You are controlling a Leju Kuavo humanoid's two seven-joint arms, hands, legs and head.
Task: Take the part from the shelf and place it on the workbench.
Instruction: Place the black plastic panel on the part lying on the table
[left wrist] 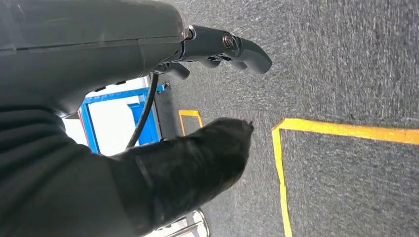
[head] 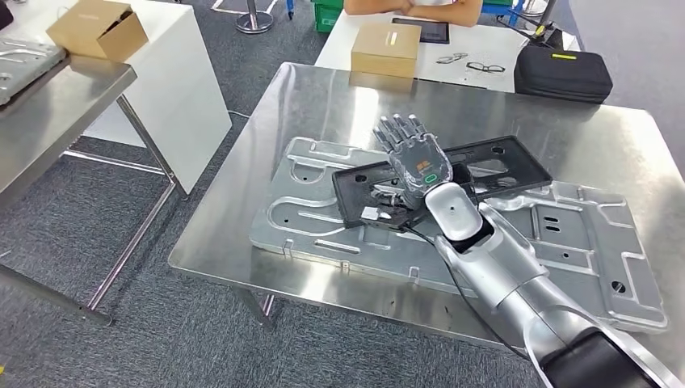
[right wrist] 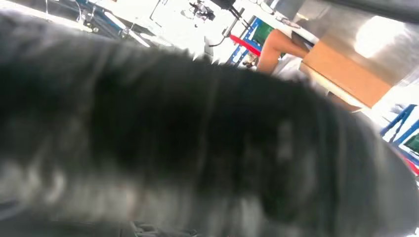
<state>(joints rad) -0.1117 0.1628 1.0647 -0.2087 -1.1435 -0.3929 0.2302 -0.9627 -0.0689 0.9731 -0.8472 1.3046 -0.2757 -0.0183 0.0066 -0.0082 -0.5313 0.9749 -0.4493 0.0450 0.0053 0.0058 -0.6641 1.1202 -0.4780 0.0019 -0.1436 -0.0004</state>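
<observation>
Our right hand (head: pixel 413 153) lies with fingers spread flat atop the black frame part (head: pixel 493 162), whose long axis crosses the workbench (head: pixel 323 97); our left hand (left wrist: pixel 217 47) hangs fingers open, empty.

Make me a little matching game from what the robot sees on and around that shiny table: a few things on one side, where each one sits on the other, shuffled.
Things:
1. black frame part
2. cardboard box
3. glasses
4. black case

Places:
A. beside the tablet on the white table
B. on the white table's right end
C. lying across the silver metal plate, under the right hand
D. between the cardboard box and the black case

Pairs: 1-C, 2-A, 3-D, 4-B
</observation>
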